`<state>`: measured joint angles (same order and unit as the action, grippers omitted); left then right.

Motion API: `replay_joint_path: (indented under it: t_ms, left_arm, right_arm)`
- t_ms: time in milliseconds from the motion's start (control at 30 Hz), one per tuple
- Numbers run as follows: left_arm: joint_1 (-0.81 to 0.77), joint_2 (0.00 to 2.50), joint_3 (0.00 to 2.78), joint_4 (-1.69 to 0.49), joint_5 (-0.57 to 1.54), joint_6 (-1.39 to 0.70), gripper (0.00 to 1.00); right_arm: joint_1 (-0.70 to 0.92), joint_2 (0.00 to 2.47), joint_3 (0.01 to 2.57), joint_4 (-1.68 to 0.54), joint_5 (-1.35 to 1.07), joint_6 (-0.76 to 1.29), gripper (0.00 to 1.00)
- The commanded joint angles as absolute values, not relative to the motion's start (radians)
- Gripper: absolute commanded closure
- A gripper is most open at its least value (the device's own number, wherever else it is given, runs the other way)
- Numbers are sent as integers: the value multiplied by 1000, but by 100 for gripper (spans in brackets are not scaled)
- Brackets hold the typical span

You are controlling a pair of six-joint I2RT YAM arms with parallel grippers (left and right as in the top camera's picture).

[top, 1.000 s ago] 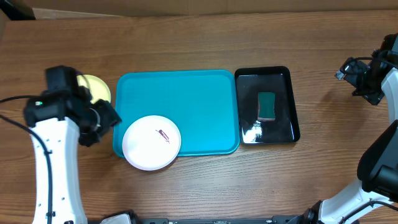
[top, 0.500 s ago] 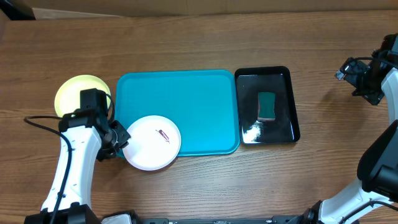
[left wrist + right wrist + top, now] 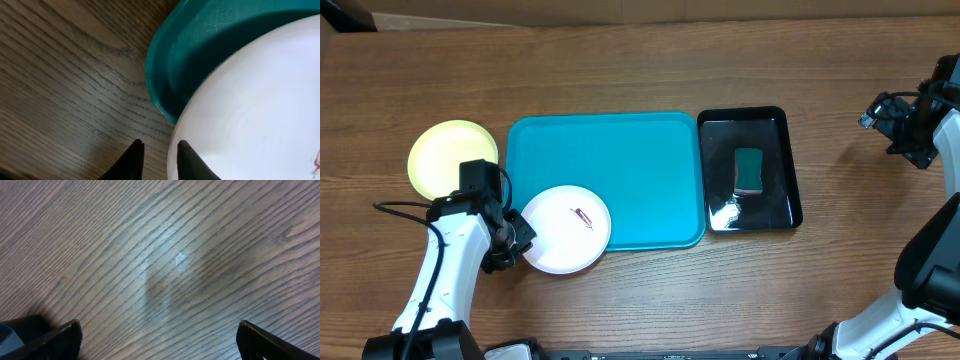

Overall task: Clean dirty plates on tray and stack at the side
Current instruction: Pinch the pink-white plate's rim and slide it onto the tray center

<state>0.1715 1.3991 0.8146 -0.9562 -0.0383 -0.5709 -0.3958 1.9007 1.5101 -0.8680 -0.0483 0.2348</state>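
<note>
The white plate [image 3: 565,228], smooth, round and smudged red, is seen overhanging the front-left corner of the glossy turquoise tray [image 3: 620,150], presumably so its rim can be reached. The left fingers [image 3: 134,159] are set nearly together at that rim; a grip cannot be confirmed. The right fingers [image 3: 55,337] are held wide apart over the grained desk [image 3: 170,260].

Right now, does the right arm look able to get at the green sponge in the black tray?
Probably yes. The green sponge lies uncovered in the black tray, with nothing above it, and the right gripper hangs open over the table to that tray's right.
</note>
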Motion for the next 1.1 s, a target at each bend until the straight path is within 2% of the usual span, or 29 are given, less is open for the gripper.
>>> replay_joint_path:
  t_ms: [0,267,467,800,1067]
  left_arm:
    - [169,1402,778,-927,-31,-569,76]
    - [170,1402,728,-868,5,-569,80]
    - [170,1402,728,-863,28,-568,96]
    - [166,1402,805,-788,285,-493,96]
    - [56,1402,936,-713,295,-561,96]
  right_arm:
    - [-397,1878,1525,-865,-54,235,0]
    - [-397,1878,1525,-865,-54,235,0]
    - [-397,1878,1526,-865,-54,235,0]
    - [-397,1878,1525,-865,-54,235,0]
    - [-397,1878,1525,-865,-54,235,0]
